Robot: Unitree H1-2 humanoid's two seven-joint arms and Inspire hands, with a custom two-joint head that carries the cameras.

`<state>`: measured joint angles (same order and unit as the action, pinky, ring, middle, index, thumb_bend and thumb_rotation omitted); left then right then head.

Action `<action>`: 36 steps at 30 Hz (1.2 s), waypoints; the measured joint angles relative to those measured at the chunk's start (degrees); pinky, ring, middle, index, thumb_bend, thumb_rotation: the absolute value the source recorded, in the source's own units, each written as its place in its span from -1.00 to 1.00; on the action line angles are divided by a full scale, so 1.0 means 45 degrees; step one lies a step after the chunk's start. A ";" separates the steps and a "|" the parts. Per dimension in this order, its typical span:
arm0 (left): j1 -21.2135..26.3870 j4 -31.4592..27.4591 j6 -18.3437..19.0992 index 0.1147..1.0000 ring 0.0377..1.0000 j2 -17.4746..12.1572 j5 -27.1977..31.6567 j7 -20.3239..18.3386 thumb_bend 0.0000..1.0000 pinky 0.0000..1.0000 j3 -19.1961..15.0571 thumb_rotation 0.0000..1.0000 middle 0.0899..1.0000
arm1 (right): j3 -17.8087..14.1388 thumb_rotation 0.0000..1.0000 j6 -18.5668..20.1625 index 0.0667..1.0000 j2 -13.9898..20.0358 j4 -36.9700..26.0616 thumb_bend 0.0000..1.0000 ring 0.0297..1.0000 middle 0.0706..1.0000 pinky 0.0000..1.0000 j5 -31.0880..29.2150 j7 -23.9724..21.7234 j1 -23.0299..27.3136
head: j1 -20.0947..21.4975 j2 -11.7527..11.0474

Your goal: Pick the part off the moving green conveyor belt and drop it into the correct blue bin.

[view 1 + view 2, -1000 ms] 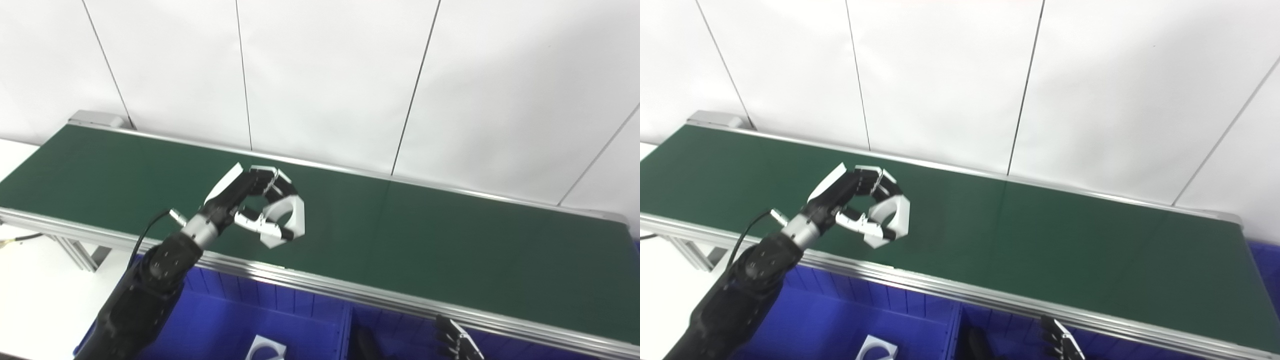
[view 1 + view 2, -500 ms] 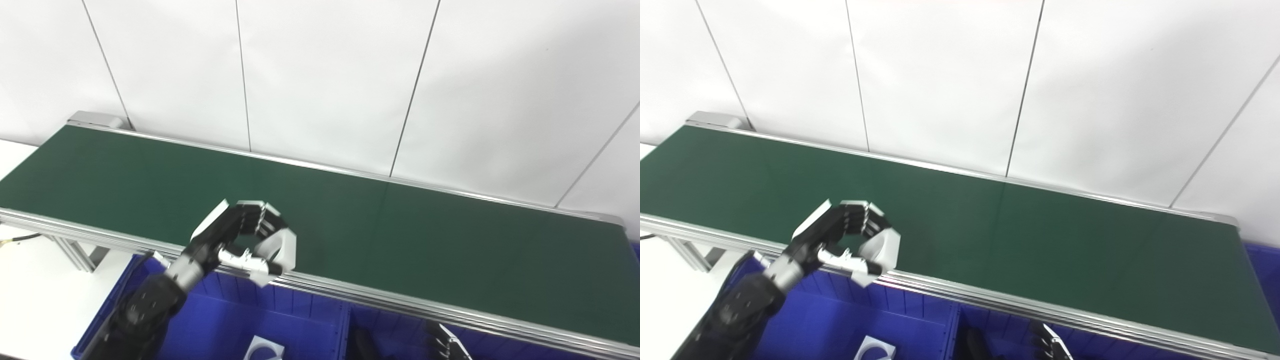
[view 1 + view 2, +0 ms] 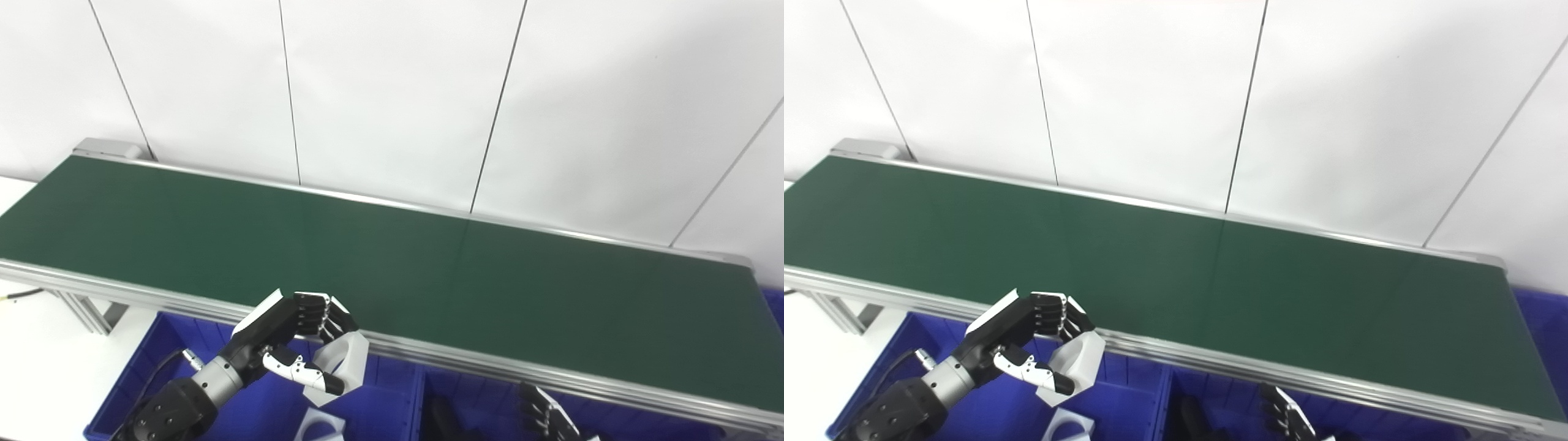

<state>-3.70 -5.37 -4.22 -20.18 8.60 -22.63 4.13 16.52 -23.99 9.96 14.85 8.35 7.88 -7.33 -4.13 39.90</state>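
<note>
The white part [image 3: 344,366], a blocky piece with a round hole through it, is off the green conveyor belt [image 3: 392,269] and held in the air just in front of the belt's near metal rail [image 3: 490,366], over the left blue bin [image 3: 147,380]. The left hand [image 3: 294,343] has it: the dark fingers [image 3: 312,309] curl over the top of the part and the thumb presses up from below, so the hand is closed around it. The part hangs tilted, its holed face turned towards the belt's near side.

Below it, inside the same bin, a second white part [image 3: 318,425] lies on the bin floor at the bottom edge of the picture, apart from the held one. The left arm reaches up from the lower left, across the bin, with a thin black cable [image 3: 156,383] running along its wrist.

To the right of a dividing wall, still in front of the belt's rail, lies the right blue bin [image 3: 478,392]. The right hand [image 3: 545,419] shows there only partly at the bottom edge, its dark fingers pointing to the left and a little apart, holding nothing that can be seen.

Behind the belt stands a white panelled wall [image 3: 392,92].
</note>
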 measured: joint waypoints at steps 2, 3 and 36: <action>-0.0149 -0.0123 0.0066 -0.14 -0.16 0.0000 -0.0147 -0.0057 -0.05 -0.21 0.0146 -1.00 -0.14 | -0.0053 -1.00 0.0000 0.63 -0.0046 -0.0102 0.31 0.56 0.62 0.42 -0.0001 -0.0076 -0.0026 | -0.0136 0.0253; -0.0224 -0.0166 0.0069 -0.14 -0.16 0.0004 -0.0192 -0.0071 -0.05 -0.22 0.0188 -1.00 -0.13 | -0.0087 -1.00 0.0000 0.64 -0.0067 -0.0115 0.31 0.56 0.62 0.42 0.0002 -0.0118 -0.0032 | -0.0137 0.0254; -0.0599 0.4028 -0.2111 -0.13 -0.12 0.1828 -0.7760 0.5969 -0.05 -0.26 0.0920 -1.00 -0.11 | -0.0983 -1.00 0.0000 0.61 -0.0576 -0.0564 0.34 0.56 0.62 0.40 -0.0058 -0.1144 -0.0260 | -0.0527 0.0918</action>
<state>-6.40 12.76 -13.72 -11.95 -26.32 4.23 8.27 12.10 -23.99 7.37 12.31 8.09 2.74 -8.50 -6.50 44.03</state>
